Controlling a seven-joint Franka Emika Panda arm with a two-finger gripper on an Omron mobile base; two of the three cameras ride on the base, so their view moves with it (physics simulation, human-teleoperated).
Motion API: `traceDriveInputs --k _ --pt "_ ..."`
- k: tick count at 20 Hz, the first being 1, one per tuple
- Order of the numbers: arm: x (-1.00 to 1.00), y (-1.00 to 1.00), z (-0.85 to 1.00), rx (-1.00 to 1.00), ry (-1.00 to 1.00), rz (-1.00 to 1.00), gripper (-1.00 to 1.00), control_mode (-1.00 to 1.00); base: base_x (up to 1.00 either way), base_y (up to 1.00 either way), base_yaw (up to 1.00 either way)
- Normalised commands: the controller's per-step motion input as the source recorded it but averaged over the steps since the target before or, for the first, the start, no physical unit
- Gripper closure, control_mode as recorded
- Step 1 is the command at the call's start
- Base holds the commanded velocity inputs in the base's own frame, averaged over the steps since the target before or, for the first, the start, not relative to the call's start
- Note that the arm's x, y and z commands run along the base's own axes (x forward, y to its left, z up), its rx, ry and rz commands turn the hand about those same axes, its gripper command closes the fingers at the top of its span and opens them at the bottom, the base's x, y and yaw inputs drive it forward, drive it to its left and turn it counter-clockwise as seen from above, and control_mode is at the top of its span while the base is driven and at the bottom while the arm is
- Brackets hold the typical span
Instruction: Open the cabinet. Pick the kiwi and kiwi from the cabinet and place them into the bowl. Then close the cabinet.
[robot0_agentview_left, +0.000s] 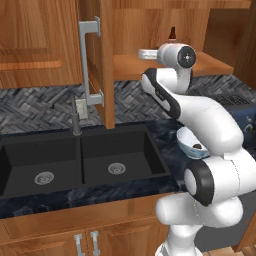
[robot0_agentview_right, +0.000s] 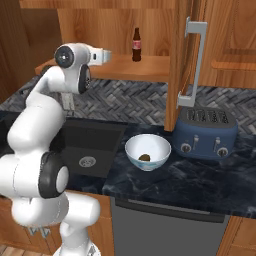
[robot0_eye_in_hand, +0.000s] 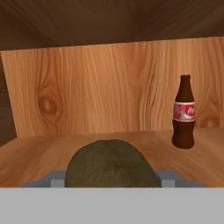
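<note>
Dark marbled counter (robot0_agentview_right: 200, 180) along a grey herringbone backsplash (robot0_agentview_right: 125, 102), black double sink (robot0_agentview_left: 75, 160) set in on the left, reddish wood all round. Cabinet (robot0_agentview_left: 107, 60) open, both doors swung out edge-on toward the base, long silver bar handles (robot0_agentview_left: 90, 62) facing out; shelf front edge bare wood, back wall plain grained board. Gripper (robot0_agentview_right: 107, 55) at shelf height, reaching into the cabinet from the left side. Hand view: fuzzy olive-brown kiwi (robot0_eye_in_hand: 109, 164) sitting right between the two grey fingertips (robot0_eye_in_hand: 54, 180), jaws set about kiwi-wide on either side; can't tell whether pads are actually touching it or whether it's off the shelf. Small dark cola bottle (robot0_eye_in_hand: 183, 111) with red label upright further back and to the right, well apart from the kiwi, open shelf between. Bowl (robot0_agentview_right: 147, 150) glossy pale blue-white, round, on the counter just beside the sink's right edge, second kiwi (robot0_agentview_right: 144, 157) already lying in its bottom. Blue toaster (robot0_agentview_right: 205, 130) right of the bowl, tucked under the right door's lower edge. Counter in front of the bowl free.
</note>
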Motion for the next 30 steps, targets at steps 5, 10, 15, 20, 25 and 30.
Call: traceDriveInputs --k 5,10,15,20,25,30 --pt "-1.00 -0.01 0.42 0.04 -0.17 -0.10 1.00 -1.00 0.00 0.00 0.00" --pt "-1.00 -0.04 0.65 0.10 -0.04 -0.17 1.00 -1.00 0.00 0.00 0.00" --pt "-1.00 -0.06 0.33 0.08 0.01 -0.17 1.00 -1.00 0.00 0.00 0.00" --pt "-0.17 -0.01 0.00 0.01 0.05 -0.02 1.00 -1.00 0.00 0.00 0.00" --pt "-0.18 -0.20 -0.05 0.08 0.25 -0.04 1.00 -1.00 0.00 0.00 0.00" --pt "0.00 -0.21 0.07 0.15 0.37 -0.06 1.00 -1.00 0.00 0.00 0.00"
